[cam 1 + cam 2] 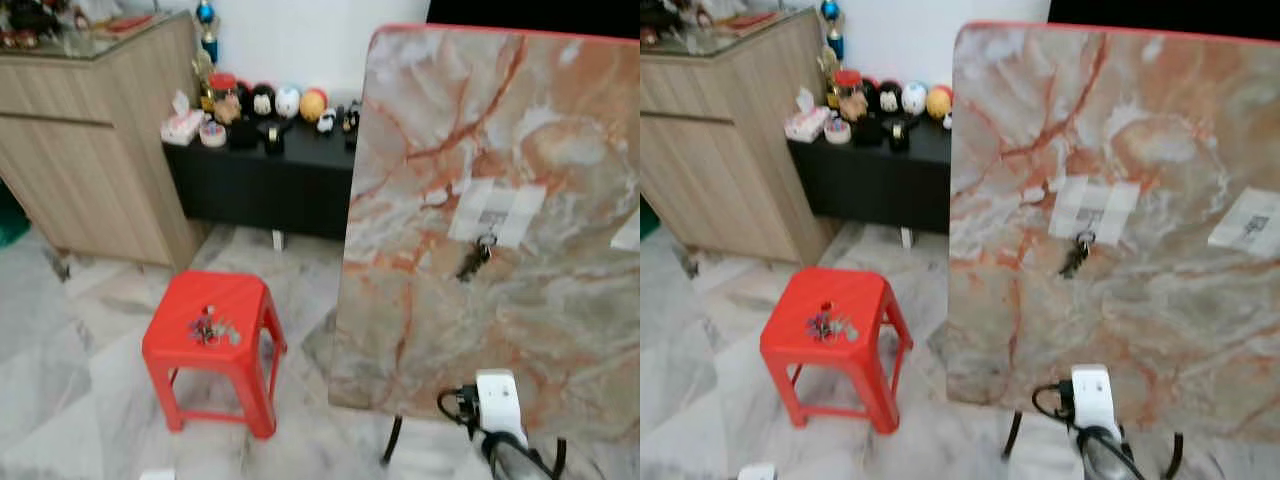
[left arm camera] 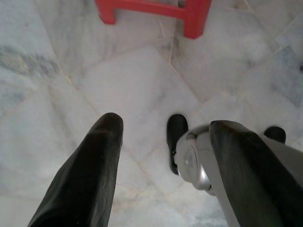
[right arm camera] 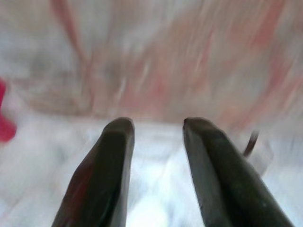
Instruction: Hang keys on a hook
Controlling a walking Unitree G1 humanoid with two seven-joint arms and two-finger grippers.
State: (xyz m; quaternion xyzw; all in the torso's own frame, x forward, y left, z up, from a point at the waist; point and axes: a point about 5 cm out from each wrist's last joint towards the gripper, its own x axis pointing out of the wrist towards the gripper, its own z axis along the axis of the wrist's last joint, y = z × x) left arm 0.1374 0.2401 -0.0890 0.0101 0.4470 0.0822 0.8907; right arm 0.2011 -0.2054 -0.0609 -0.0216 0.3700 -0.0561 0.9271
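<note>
Keys on the board hook, a second bunch on the stool

Marble-patterned board (image 1: 500, 230) stands upright on dark legs to my right, and one set of keys (image 1: 474, 258) hangs from a hook (image 1: 486, 238) on its face, just below a pale paper patch. Left of the board, a red plastic stool (image 1: 213, 340) sits on the marble floor (image 1: 60, 380), and a second bunch of keys (image 1: 208, 328) lies on its seat, roughly in the middle.

My right arm (image 1: 500, 420) shows at the near edge, low in front of the board, with its white wrist housing and a black cable. The right gripper (image 3: 154, 125) points toward the foot of the board, its two black fingers spread with nothing between them; that view is blurred. The left gripper (image 2: 163, 130) hangs low over the floor tiles, fingers also apart and empty, with the stool's red legs beyond them.

Farther back, a wooden cabinet (image 1: 90, 140) stands on the left, and beside it a black low surface (image 1: 260, 180) carries small figurines and a tissue box.
</note>
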